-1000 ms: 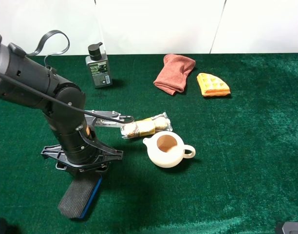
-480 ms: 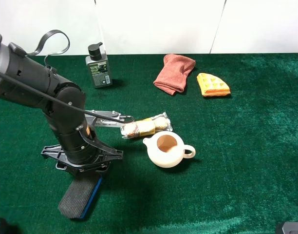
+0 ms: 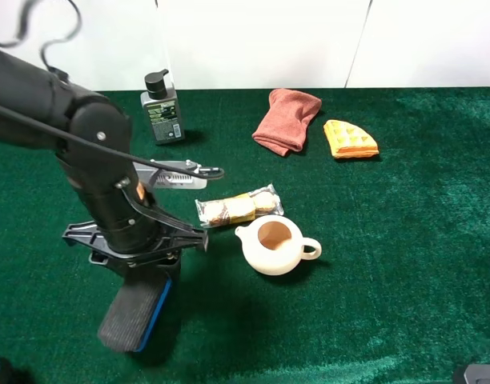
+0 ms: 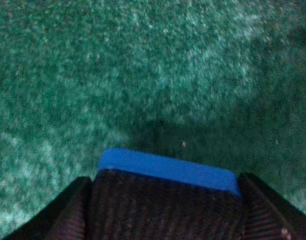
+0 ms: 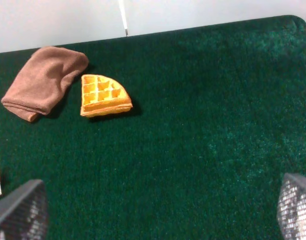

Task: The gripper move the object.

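Observation:
The object [image 3: 136,314] is an oblong block with a dark grey felt top and a blue base, at the front left of the green table. My left gripper [image 3: 138,270], a black claw on a dark arm, is shut on its far end. In the left wrist view the object [image 4: 165,170] sits between the two dark fingers [image 4: 68,212] of the left gripper [image 4: 165,202], blue edge outward, over the green cloth. My right gripper [image 5: 153,215] is open and empty; only its fingertips [image 5: 20,207] show, over bare cloth near the front right corner [image 3: 479,374].
A cream teapot [image 3: 273,244] and a wrapped snack packet [image 3: 235,207] lie just right of the left arm. A grey pump bottle [image 3: 162,109] stands at the back left. A pink towel [image 3: 287,118] and a waffle piece [image 3: 350,139] lie at the back.
The left arm has risen and leaned back while staying shut on the object. The object has shifted slightly right and up. The right gripper has not moved.

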Robot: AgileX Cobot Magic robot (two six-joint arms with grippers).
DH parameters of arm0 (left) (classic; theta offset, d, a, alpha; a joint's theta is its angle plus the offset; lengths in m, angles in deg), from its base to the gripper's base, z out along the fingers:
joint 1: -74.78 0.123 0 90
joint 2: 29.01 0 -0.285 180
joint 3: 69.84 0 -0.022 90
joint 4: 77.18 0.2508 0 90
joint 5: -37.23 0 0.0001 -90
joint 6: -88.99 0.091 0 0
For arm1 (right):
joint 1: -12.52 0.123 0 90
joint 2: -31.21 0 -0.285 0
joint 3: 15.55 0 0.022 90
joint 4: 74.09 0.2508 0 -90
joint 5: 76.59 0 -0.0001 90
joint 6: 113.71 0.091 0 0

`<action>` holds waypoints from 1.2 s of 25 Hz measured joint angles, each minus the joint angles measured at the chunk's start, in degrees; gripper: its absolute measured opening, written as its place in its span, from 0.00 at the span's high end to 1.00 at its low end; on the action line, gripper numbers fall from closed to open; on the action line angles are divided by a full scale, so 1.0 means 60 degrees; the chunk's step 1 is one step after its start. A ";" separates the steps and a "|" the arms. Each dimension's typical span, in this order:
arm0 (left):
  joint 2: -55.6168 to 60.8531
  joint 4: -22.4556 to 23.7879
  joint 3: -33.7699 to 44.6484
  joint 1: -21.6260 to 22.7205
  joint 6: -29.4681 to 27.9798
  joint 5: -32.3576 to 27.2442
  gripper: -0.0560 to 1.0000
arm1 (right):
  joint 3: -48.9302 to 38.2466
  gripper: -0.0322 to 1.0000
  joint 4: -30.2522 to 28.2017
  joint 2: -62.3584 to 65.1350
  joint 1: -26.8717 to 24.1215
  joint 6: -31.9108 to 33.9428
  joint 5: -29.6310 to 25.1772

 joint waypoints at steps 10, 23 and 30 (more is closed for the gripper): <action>0.1507 0.0353 0.0000 0.0000 -0.0509 -0.0863 0.38 | 0.0000 0.30 0.0000 0.0000 0.0000 0.0000 0.0000; 0.2576 0.2150 -0.1476 0.0000 -0.1176 -0.3377 0.38 | 0.0000 0.30 0.0000 0.0000 0.0000 0.0000 0.0000; 0.2592 0.2340 -0.2719 0.0150 -0.0816 -0.4048 0.38 | 0.0000 0.30 0.0000 0.0000 0.0000 0.0000 0.0000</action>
